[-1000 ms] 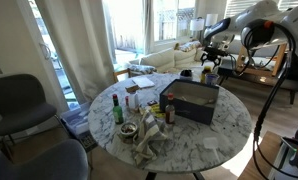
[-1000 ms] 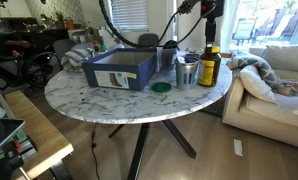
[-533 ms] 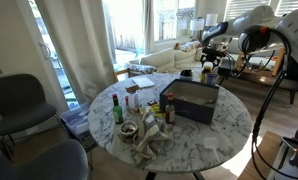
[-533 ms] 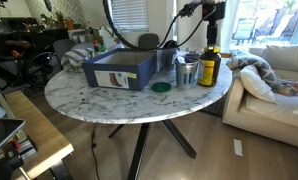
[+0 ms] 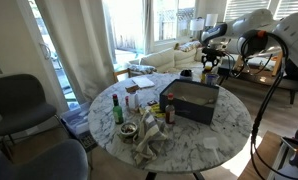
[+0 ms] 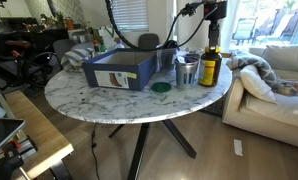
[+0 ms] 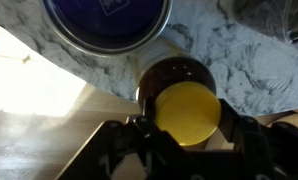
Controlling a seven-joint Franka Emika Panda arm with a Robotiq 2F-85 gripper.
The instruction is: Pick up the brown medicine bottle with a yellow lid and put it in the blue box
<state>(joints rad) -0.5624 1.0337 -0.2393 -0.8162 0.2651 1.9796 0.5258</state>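
Note:
In the wrist view the brown medicine bottle (image 7: 174, 75) stands upright near the marble table's edge, its yellow lid (image 7: 187, 112) facing the camera. My gripper (image 7: 187, 118) is shut on it, one finger pressed against each side of the lid. In both exterior views the gripper (image 6: 211, 42) (image 5: 209, 62) reaches down onto the bottle (image 6: 210, 68) at the table's rim. The blue box (image 6: 122, 68) (image 5: 194, 100) sits open-topped toward the middle of the table, a short way from the bottle.
A metal cup and a green lid (image 6: 161, 87) stand between bottle and box. A round blue-topped container (image 7: 107, 20) sits just beyond the bottle. A green bottle with a red cap (image 5: 117, 108) and crumpled cloth (image 5: 149, 140) crowd the table's other side. A sofa (image 6: 274, 75) lies beyond the edge.
The jaws have closed from wide open onto the bottle's lid. The arm has barely moved, and the bottle still stands on the table.

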